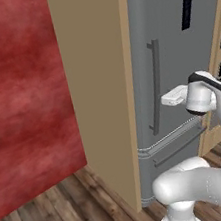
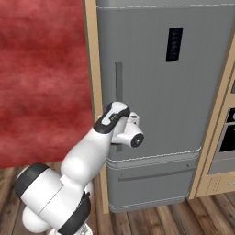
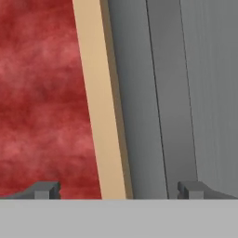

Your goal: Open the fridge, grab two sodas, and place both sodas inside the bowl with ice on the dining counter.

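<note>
The fridge [image 2: 156, 92] stands shut in its tan wood surround [image 1: 98, 84], with the red wall [image 1: 19, 96] to its left. The gripper [image 3: 118, 188] reaches toward the long vertical handle [image 1: 155, 87] near the door's left edge, jaws spread as wide as they go and holding nothing. In the hand view the handle bar sits toward the right fingertip [image 3: 190, 189] rather than centred. A good grasp likely calls for shifting right so the bar lies midway, advancing until it sits between the fingers, then closing firmly before pulling along the door's arc. The sodas presumably wait behind the closed door
</note>
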### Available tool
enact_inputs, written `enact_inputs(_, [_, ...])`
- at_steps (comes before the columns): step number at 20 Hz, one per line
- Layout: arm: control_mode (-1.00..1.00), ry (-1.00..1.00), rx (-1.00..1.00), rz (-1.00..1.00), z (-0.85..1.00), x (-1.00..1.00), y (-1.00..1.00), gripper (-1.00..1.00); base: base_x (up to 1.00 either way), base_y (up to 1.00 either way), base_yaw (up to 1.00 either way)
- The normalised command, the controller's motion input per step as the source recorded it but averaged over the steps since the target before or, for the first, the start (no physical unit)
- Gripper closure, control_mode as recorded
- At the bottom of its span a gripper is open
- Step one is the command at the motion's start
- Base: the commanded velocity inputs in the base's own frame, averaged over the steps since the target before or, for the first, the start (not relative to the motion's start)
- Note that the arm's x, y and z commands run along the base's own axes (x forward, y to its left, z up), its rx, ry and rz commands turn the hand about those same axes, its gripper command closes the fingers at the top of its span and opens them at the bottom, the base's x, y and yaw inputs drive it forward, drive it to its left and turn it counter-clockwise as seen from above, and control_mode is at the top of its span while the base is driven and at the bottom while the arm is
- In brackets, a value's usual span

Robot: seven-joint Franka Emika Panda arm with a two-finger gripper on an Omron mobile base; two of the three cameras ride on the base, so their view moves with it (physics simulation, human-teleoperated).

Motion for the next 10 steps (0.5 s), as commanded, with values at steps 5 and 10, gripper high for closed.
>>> enact_inputs(5, [-1.0,0.0,0.0,0.0,0.0,0.31,0.0,-1.0,0.0,0.0,0.0])
enact_inputs(10, [-1.0,0.0,0.0,0.0,0.0,0.41,0.0,-1.0,0.0,0.0,0.0])
